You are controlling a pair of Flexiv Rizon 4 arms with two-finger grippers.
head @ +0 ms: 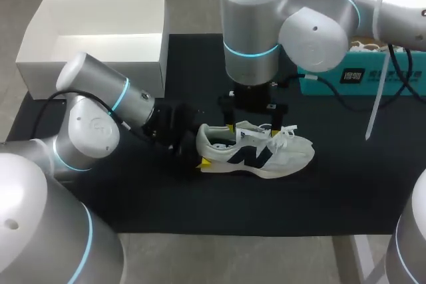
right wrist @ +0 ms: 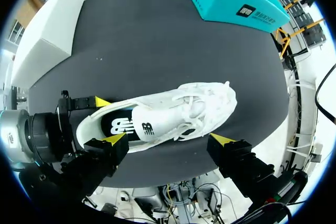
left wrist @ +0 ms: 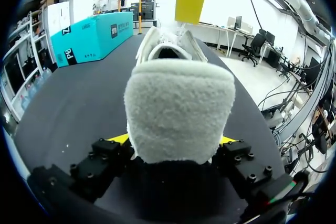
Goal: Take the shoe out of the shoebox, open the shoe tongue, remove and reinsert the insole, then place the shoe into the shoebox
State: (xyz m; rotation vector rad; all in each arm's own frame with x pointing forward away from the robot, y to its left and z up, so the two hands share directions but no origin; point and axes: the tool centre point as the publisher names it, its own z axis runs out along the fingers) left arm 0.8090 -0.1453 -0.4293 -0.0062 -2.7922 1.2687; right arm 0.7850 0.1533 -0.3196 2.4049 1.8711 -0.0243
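One shoe [head: 256, 151]; one white shoebox [head: 100, 14]

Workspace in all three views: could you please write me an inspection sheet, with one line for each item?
Surface: black mat lies flat over the table.
Job's things: white shoe stands upright on the mat, out of the box, toe toward the right side; white shoebox stands open at the far left corner, nothing seen inside.
Clutter: teal box at the far right edge of the mat.
Hands: left hand is shut on the shoe's heel; right hand is open above the shoe's middle.
Cables: black cable loops at the mat's left edge; second black cable hangs before the teal box.
Surroundings: lab room with desks, chairs, monitors and shelves.
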